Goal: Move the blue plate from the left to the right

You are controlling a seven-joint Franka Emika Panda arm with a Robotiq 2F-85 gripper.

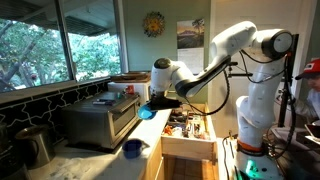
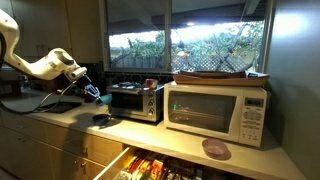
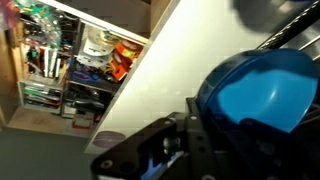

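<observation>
My gripper (image 1: pixel 150 104) is shut on the blue plate (image 1: pixel 146 113) and holds it in the air in front of the toaster oven (image 1: pixel 100 118). It also shows in an exterior view, where the gripper (image 2: pixel 92 93) holds the plate (image 2: pixel 97 99) above the counter. In the wrist view the bright cyan-blue plate (image 3: pixel 262 95) fills the right side, its rim pinched by the dark fingers (image 3: pixel 195 135). The darker, deeper blue bowl (image 1: pixel 132 148) stands on the counter below the plate and shows in both exterior views (image 2: pixel 102 120).
A white microwave (image 2: pixel 218 112) stands to the right of the toaster oven (image 2: pixel 135 101), with a purple dish (image 2: pixel 215 150) in front of it. A drawer (image 1: pixel 188 132) full of utensils hangs open below the counter and shows in the wrist view (image 3: pixel 70 65). A metal pot (image 1: pixel 35 145) sits near the window.
</observation>
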